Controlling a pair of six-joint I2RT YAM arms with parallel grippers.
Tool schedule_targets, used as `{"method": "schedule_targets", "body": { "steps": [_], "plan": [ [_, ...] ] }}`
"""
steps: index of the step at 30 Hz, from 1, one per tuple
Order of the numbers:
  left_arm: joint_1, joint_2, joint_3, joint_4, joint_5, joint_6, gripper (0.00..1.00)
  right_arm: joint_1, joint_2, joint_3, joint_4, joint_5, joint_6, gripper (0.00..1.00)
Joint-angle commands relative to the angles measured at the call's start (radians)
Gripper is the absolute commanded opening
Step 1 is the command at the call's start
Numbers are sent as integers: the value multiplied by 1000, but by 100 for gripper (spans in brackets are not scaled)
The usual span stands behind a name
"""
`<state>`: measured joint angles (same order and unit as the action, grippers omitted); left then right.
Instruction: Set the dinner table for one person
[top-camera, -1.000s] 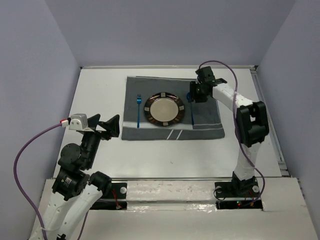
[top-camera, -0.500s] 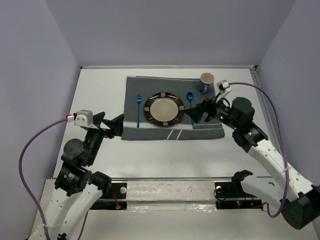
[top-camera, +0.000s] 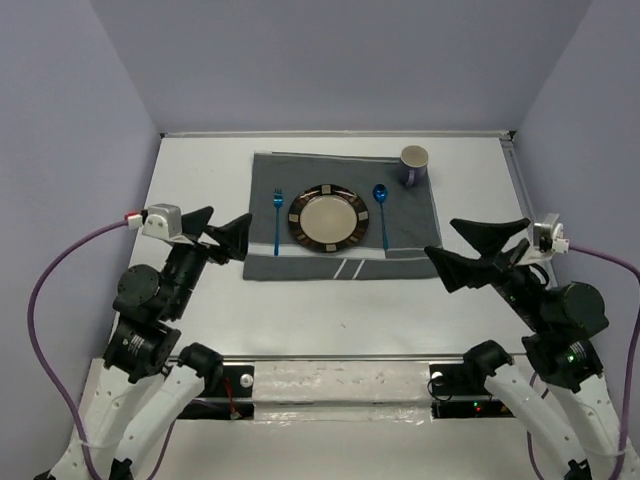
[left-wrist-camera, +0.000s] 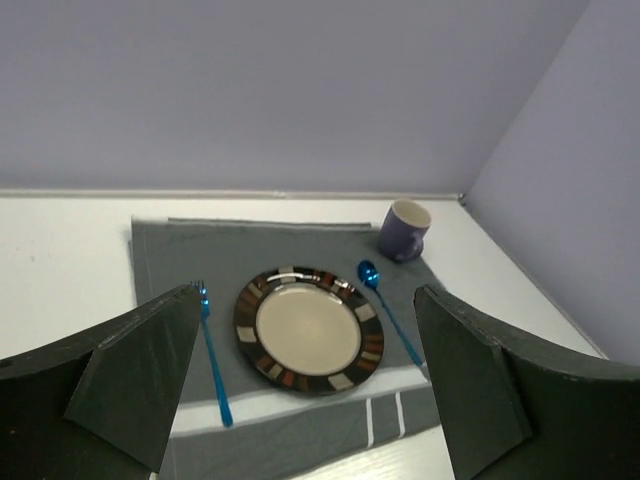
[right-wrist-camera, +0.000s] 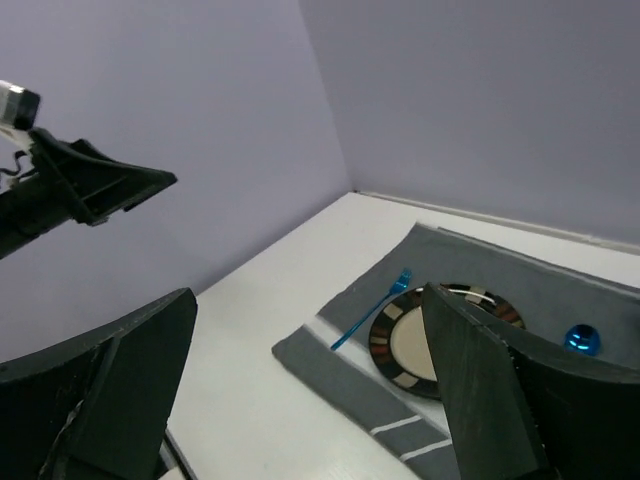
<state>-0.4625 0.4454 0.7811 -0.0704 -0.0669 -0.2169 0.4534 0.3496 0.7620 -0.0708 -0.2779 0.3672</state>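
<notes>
the right gripper (top-camera: 440, 238) has drawn back off the placemat (top-camera: 410, 235), wide open and empty like the left gripper (top-camera: 230, 213). the mug (top-camera: 414, 163) now stands beside the plate (top-camera: 328, 217), fork (top-camera: 277, 222) and spoon (top-camera: 381, 210). the tabletop (top-camera: 200, 180) ahead of both arms looks fully set.

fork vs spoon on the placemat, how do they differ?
The fork lies left of the plate; the spoon lies right of it. The fork ends in tines; the spoon ends in a rounded bowl. The spoon sits nearer the mug than the fork. Both are blue, lie flat on the placemat, heads pointing away from the arms.
</notes>
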Motion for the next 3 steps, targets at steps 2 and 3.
{"method": "schedule_targets", "body": {
  "steps": [2,3],
  "plan": [
    [4,-10,3,63,10,1,99,2,12,-18,-67,121,-37,100],
    [4,-11,-9,63,9,-13,99,2,17,-15,-67,135,-30,100]
  ]
}}
